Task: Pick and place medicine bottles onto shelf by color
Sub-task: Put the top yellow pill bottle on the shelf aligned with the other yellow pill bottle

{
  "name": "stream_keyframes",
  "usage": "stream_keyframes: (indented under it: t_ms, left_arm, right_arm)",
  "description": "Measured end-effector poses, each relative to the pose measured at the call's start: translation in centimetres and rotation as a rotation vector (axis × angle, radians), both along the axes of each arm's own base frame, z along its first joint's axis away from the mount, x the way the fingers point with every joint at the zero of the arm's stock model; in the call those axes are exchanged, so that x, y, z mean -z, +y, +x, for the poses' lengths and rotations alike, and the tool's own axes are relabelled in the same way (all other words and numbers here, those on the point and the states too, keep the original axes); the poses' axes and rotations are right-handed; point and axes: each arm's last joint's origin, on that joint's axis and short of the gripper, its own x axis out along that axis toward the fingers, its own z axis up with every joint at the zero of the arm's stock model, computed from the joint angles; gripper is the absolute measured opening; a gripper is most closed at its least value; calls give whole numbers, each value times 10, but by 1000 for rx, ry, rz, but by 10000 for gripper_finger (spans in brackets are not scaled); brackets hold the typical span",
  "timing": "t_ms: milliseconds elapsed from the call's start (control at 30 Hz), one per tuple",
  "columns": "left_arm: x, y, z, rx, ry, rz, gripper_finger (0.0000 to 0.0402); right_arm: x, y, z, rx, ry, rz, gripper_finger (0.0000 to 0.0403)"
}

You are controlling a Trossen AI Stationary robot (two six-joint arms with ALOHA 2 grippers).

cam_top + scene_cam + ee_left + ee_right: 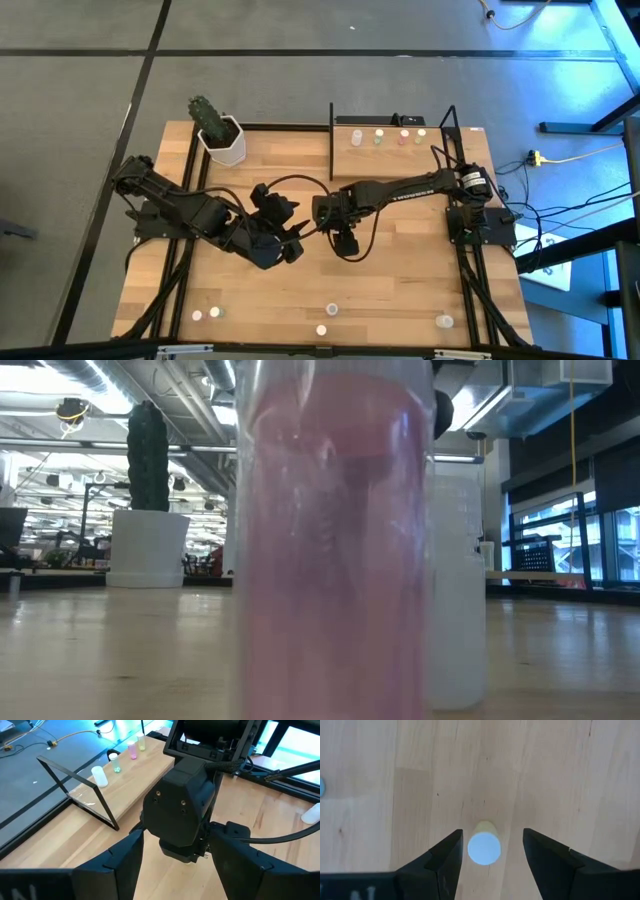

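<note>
Four small bottles (388, 138) stand on the light-wood shelf (400, 150); my right pincer (491, 851), partly open, hovers above a white-capped bottle (484, 848), others remaining.

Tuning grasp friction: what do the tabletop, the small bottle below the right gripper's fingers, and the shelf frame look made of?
Light plank tabletop: wood, matte, with visible grain and board seams. Small pale round-capped bottle, standing below the open fingers of the right gripper: probably smooth plastic; the cap is flat and even-toned. Thin black shelf frame: looks like painted metal rod, slim with straight edges. Left gripper open, near the right arm's wrist.
</note>
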Motion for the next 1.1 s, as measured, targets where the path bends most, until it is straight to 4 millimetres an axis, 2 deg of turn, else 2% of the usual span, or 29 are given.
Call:
stream_keyframes:
  t_ms: [300,500,1100]
  left_arm:
    - [0,0,0,-10,-5,13,220]
    - [0,0,0,-15,-8,19,220]
    - [0,0,0,-17,-9,17,220]
  right_arm:
    - [1,0,0,41,1,9,209]
    - [18,-1,-5,69,40,-33,209]
    - [21,-1,-4,49,29,-30,209]
